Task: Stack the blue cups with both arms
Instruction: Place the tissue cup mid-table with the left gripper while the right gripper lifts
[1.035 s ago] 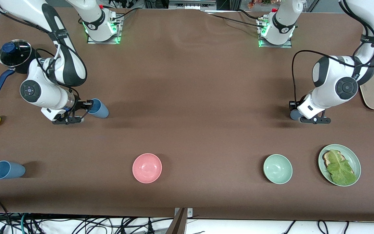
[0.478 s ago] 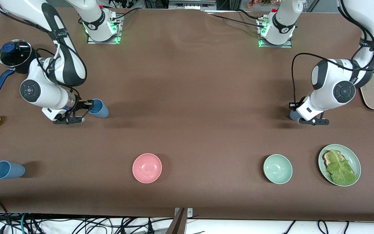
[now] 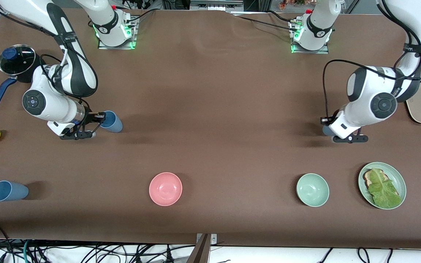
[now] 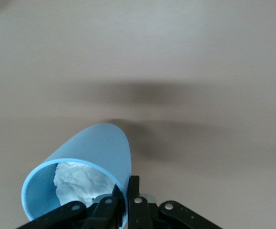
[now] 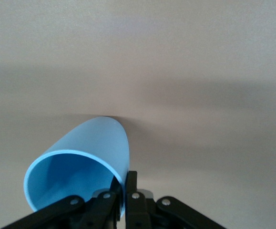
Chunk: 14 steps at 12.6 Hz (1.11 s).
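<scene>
Seen from the front, the right gripper (image 3: 97, 123) pinches the rim of a blue cup (image 3: 112, 122) near the right arm's end of the table; the left gripper (image 3: 336, 134) holds another cup (image 3: 326, 130) near the left arm's end, well apart. A third cup (image 3: 8, 191) stands upright nearer the camera.

Left wrist: fingers (image 4: 110, 206) clamp the wall of the paper-stuffed cup (image 4: 87, 171), which points away from them.

Right wrist: the same rim pinch on the empty cup (image 5: 83, 164).
</scene>
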### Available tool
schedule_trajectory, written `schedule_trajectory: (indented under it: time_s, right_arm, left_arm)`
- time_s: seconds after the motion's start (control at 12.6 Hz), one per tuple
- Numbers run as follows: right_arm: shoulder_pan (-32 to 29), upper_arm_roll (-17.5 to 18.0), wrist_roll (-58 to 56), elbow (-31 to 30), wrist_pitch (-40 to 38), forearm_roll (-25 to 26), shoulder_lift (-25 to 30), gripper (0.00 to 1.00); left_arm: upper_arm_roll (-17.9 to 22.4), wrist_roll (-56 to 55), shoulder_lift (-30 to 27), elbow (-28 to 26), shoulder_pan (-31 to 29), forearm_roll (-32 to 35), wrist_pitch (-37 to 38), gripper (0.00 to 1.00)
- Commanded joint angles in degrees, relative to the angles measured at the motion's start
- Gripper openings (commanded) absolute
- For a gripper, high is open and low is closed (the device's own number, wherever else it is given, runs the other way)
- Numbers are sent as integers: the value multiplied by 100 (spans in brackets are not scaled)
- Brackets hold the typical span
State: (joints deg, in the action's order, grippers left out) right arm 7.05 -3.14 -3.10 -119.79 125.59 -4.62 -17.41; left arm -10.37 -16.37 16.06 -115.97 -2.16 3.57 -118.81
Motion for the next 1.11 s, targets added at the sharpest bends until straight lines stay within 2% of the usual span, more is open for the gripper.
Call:
schedule_trajectory:
  time_s: [0.0, 0.16, 0.4, 0.56, 0.72, 1.03]
  right_arm:
    - [-2, 15, -50, 219, -245, -92, 19, 0]
    - [-10, 6, -129, 298, -254, -91, 19, 0]
    - [-63, 6, -164, 500, -464, -83, 10, 0]
    - [-54, 6, -138, 570, -553, -83, -8, 0]
    - [-54, 6, -138, 640, -614, -83, -8, 0]
    - [7, 6, -77, 754, -711, -91, -25, 0]
  left_arm:
    - [-875, -1723, 55, 496, 189, -320, 367, 0]
    - [-1264, -2639, 388, 873, 513, -496, 359, 0]
    - [-1275, -4308, 1361, 2040, 1592, -621, 324, 0]
    - [-1257, -4970, 1925, 2744, 1990, -603, 315, 0]
    - [-1248, -5357, 2217, 2931, 2193, -620, 184, 0]
    - [-1231, -5430, 2569, 2949, 2316, -620, -520, 0]
